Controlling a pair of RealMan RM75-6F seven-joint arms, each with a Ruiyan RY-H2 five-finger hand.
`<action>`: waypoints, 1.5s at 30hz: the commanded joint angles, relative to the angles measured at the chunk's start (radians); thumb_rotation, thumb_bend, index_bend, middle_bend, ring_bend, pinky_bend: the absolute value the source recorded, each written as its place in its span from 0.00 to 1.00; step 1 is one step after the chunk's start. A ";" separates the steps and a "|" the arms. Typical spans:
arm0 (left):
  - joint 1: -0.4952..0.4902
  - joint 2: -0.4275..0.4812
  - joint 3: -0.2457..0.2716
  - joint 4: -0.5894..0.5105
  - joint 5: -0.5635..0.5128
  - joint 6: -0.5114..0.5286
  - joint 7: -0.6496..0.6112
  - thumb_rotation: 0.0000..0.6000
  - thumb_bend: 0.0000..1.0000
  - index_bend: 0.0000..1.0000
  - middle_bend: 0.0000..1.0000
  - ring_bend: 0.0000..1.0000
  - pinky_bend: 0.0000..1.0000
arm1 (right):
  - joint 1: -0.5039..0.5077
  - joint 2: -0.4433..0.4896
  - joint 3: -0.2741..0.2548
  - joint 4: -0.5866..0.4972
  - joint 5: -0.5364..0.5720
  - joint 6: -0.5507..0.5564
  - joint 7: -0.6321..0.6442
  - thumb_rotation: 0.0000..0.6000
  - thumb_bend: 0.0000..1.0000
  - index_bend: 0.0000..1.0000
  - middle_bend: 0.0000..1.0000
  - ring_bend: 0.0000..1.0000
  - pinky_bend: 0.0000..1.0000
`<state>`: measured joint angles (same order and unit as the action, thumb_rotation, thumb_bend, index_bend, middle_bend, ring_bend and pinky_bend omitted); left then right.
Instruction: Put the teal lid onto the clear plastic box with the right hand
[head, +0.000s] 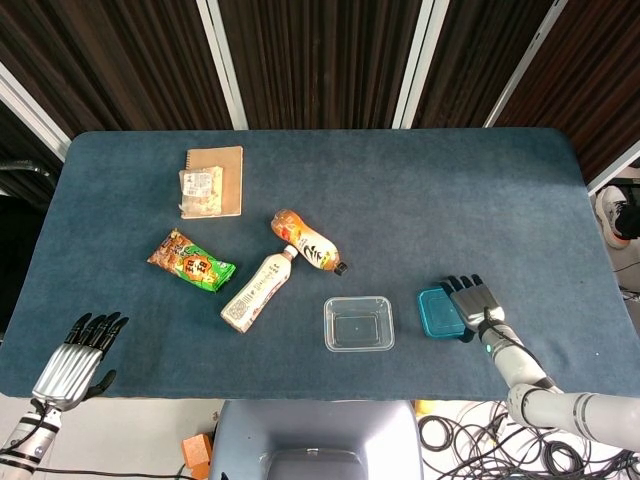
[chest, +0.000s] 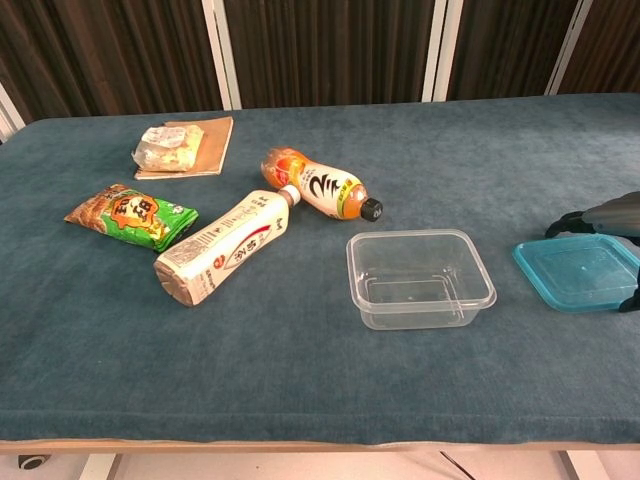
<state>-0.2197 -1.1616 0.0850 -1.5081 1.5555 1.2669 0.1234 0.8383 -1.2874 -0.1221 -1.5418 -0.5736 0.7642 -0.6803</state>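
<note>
My right hand (head: 474, 303) is mostly cut off at the chest view's right edge; only dark fingers and part of the grey hand show there, so whether it grips is hard to tell. From the head view its fingers lie spread over the right side of the lid (head: 440, 313), one tip curling under the near edge; contact seems likely, a firm hold I cannot tell. My left hand (head: 75, 355) sits at the near-left table corner, fingers apart, holding nothing, forearm cut off by the frame.

The lid is teal, thin, rounded rectangle with a raised rim, lying flat on the blue table (head: 450, 200), its long axis running roughly left to right in the head view. Right edge hidden under my fingers.

The box (head: 359, 323) is clear, empty, open side up, just left of the lid, a small gap between them.

Two bottles (head: 280, 270), a snack bag (head: 190, 262) and a notebook (head: 213, 180) lie well apart to the left.
</note>
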 joint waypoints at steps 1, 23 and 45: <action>0.000 0.001 -0.002 -0.001 -0.001 0.000 0.001 1.00 0.35 0.00 0.05 0.06 0.05 | 0.007 0.000 -0.011 0.003 0.013 0.001 -0.008 1.00 0.10 0.00 0.00 0.00 0.00; 0.001 -0.001 -0.002 0.009 -0.008 -0.013 -0.008 1.00 0.35 0.00 0.05 0.06 0.05 | -0.038 -0.001 -0.005 0.007 -0.134 0.057 0.085 1.00 0.10 0.81 0.49 0.30 0.07; -0.004 -0.013 -0.011 0.019 -0.002 -0.011 0.015 1.00 0.35 0.00 0.05 0.06 0.05 | -0.093 0.288 0.173 -0.349 -0.295 0.060 0.434 1.00 0.10 0.78 0.51 0.33 0.14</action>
<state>-0.2228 -1.1728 0.0751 -1.4904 1.5523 1.2550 0.1356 0.7338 -1.0378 0.0232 -1.8291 -0.8863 0.8281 -0.2458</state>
